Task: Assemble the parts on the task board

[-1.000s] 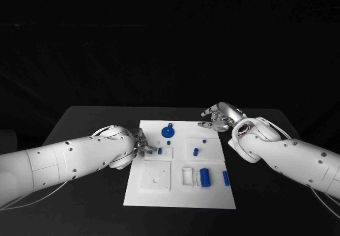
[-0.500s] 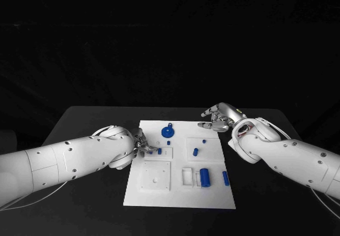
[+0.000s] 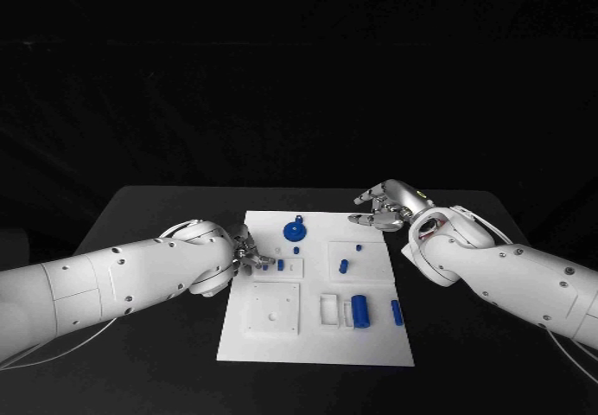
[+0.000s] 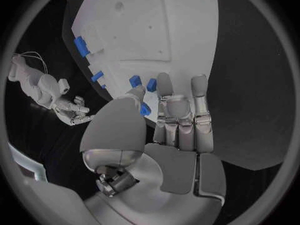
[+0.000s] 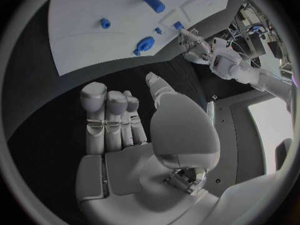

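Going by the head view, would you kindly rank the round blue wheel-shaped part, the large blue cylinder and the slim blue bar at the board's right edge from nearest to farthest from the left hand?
1. Round blue wheel-shaped part, at the board's far edge, just beyond the left hand.
2. Large blue cylinder, just right of the small trays.
3. Slim blue bar, at the right edge, farthest.
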Controlling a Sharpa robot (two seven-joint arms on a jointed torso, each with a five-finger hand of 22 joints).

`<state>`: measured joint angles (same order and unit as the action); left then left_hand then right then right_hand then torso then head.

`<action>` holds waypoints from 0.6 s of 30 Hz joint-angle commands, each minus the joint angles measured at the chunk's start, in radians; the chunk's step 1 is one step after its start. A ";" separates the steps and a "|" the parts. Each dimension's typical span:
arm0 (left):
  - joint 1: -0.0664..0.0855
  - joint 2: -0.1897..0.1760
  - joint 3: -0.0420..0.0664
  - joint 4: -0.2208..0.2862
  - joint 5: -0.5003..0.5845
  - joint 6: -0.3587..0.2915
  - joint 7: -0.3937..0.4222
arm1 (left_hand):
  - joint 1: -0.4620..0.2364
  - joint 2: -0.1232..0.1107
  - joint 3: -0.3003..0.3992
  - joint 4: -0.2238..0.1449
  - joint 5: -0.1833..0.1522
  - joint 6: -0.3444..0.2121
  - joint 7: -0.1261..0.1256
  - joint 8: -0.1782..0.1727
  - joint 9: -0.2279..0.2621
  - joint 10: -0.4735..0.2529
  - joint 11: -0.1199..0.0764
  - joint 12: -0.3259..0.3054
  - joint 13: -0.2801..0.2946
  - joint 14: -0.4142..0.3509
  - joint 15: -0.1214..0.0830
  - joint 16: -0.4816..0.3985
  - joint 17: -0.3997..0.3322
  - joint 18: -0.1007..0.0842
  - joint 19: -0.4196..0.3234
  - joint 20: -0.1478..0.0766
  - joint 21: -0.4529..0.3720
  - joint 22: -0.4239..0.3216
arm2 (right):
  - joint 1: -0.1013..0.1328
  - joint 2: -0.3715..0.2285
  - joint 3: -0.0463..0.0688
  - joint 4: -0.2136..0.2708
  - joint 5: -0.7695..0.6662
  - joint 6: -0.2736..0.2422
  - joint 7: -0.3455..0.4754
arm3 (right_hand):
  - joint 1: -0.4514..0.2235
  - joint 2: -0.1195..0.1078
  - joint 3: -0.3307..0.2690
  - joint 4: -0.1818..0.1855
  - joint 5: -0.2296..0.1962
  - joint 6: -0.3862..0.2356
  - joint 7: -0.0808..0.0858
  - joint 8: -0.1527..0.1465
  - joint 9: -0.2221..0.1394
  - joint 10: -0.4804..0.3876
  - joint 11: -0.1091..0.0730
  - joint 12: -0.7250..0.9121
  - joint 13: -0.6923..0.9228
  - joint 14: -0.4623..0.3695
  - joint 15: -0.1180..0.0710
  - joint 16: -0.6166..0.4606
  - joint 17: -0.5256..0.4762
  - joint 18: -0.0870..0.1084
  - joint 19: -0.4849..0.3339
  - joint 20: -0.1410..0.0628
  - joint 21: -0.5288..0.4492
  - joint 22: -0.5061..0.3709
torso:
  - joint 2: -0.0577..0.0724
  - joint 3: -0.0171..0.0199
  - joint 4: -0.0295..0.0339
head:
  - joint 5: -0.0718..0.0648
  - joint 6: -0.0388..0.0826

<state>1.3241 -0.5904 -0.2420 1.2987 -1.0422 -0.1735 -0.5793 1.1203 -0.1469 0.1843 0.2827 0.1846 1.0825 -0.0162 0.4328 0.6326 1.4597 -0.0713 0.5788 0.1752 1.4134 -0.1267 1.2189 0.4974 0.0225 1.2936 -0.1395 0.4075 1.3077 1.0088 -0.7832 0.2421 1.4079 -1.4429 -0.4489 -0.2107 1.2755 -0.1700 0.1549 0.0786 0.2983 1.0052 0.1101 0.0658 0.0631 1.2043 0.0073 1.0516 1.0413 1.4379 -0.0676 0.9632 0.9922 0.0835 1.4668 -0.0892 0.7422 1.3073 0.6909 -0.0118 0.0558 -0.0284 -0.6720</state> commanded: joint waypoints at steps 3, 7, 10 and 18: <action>0.000 -0.001 0.001 -0.004 0.004 0.006 -0.002 | -0.009 -0.001 0.001 0.003 -0.003 -0.003 0.005 0.007 -0.002 0.056 0.004 -0.004 0.001 -0.002 -0.009 -0.007 -0.001 -0.014 0.000 -0.009 -0.006 0.018 | -0.001 0.000 0.000 0.001 -0.001 0.003 0.007 | -0.012 0.001 -0.003 0.004 0.003 -0.009 0.001 -0.005 -0.002 -0.007 -0.002 -0.005 -0.002 0.002 0.000 -0.005 -0.001 0.017 0.050 0.004 -0.006 0.089 | 0.000 0.0000 -0.0001 | 0.000 0.000; 0.000 -0.002 0.001 -0.007 0.005 0.003 -0.001 | -0.015 -0.004 0.001 0.004 -0.005 -0.003 0.006 0.006 -0.002 0.056 0.004 -0.005 0.001 -0.002 -0.009 -0.008 -0.001 -0.014 0.000 -0.010 -0.007 0.017 | -0.001 0.000 0.000 0.001 -0.001 0.002 0.006 | -0.012 0.001 -0.003 0.004 0.003 -0.009 0.001 -0.005 -0.002 -0.007 -0.002 -0.005 -0.002 0.002 0.000 -0.005 -0.001 0.017 0.050 0.004 -0.006 0.089 | -0.001 0.0001 -0.0001 | 0.000 0.001; 0.000 -0.003 0.001 -0.007 0.005 -0.006 0.002 | -0.025 -0.007 0.001 0.006 -0.011 -0.002 0.006 0.006 -0.004 0.056 0.004 -0.006 0.001 -0.002 -0.009 -0.008 -0.002 -0.015 0.000 -0.010 -0.008 0.017 | -0.001 0.000 0.000 0.001 -0.001 0.002 0.007 | -0.012 0.001 -0.003 0.004 0.003 -0.009 0.001 -0.005 -0.002 -0.007 -0.002 -0.005 -0.002 0.002 0.000 -0.005 -0.001 0.017 0.050 0.004 -0.006 0.089 | 0.000 -0.0002 0.0003 | -0.001 0.001; 0.000 -0.017 0.002 -0.003 0.053 -0.052 0.031 | -0.163 -0.055 -0.179 0.014 -0.133 -0.028 0.018 -0.032 -0.044 0.056 0.010 -0.022 -0.008 -0.007 -0.011 -0.020 -0.005 -0.021 -0.001 -0.017 -0.014 0.016 | -0.001 0.001 0.000 0.000 -0.001 -0.003 0.008 | -0.014 0.001 -0.003 0.006 0.004 -0.011 0.001 -0.005 -0.002 -0.006 -0.002 -0.004 -0.002 0.002 0.000 -0.006 -0.001 0.018 0.050 0.004 -0.008 0.089 | -0.001 0.0003 -0.0008 | -0.002 0.003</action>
<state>1.3241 -0.6066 -0.2411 1.2920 -1.0281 -0.1907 -0.5745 0.9627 -0.2050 0.0414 0.2963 0.0527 1.0608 0.0028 0.4040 0.5923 1.4632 -0.0677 0.5595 0.1682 1.4075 -0.1325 1.2019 0.4939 0.0135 1.2913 -0.1491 0.3966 1.3075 1.0081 -0.7823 0.2421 1.4078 -1.4420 -0.4499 -0.2108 1.2712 -0.1657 0.1521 0.0814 0.2983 0.9986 0.1097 0.0658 0.0631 1.2043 0.0073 1.0517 1.0401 1.4378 -0.0676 0.9632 0.9923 0.0833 1.4668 -0.0892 0.7375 1.3073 0.6905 -0.0117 0.0556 -0.0297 -0.6690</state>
